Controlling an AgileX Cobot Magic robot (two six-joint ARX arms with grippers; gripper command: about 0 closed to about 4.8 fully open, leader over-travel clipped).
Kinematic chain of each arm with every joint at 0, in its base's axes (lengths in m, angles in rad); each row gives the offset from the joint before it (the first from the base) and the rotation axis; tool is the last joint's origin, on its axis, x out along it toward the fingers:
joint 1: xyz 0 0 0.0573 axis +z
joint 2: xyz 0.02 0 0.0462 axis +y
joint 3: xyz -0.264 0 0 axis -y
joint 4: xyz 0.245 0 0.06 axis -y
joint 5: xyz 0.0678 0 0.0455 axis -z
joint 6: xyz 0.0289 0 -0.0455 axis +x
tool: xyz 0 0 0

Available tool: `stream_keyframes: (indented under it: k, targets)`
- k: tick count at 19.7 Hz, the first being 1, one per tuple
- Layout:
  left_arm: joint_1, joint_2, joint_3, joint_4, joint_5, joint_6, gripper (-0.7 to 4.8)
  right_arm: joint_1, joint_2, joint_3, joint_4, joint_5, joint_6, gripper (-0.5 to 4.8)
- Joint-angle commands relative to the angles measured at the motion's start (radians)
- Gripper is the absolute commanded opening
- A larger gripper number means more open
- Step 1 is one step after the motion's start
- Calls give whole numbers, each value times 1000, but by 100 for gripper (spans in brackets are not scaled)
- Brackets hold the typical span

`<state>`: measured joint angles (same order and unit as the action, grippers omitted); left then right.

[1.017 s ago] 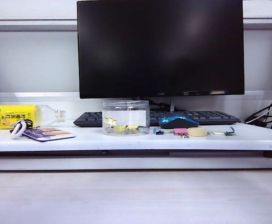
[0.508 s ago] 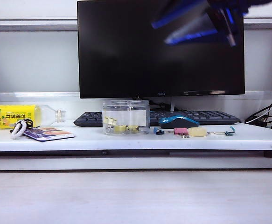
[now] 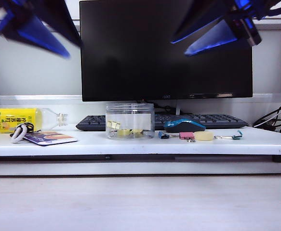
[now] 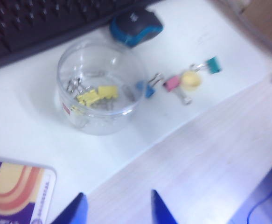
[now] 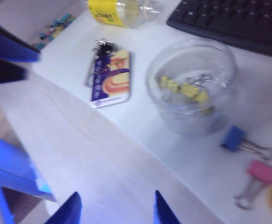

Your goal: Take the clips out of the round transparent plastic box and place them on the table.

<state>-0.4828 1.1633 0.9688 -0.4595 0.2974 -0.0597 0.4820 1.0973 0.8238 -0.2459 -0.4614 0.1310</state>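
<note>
Clips (image 4: pixel 98 95) in clear round box (image 4: pixel 98 88), blue claws (image 4: pixel 117 210) (image 5: pixel 115 210) open above

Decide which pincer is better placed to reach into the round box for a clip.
Roughly equal: left pincer and right pincer both hover high, open, empty. The box sits near the middle with clips inside.
</note>
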Motion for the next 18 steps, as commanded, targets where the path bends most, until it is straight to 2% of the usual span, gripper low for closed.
stream_keyframes:
  k: [1, 4, 10, 14, 18]
  targets:
    - [-2, 97, 99, 2, 10, 45, 185, -25, -6, 71, -105, 68, -72, 203]
    - [-2, 197, 226, -50, 10, 61, 184, -42, -7, 129, -179, 83, -106, 203]
    - [-17, 340, 412, -164, 0, 206, 184, -45, -6, 137, -180, 93, -107, 203]
    - [-37, 425, 475, -192, -14, 217, 185, -45, -6, 137, -180, 93, -107, 203]
    - [-89, 539, 538, -221, -137, 218, 185, -45, -5, 136, -188, 93, -107, 203]
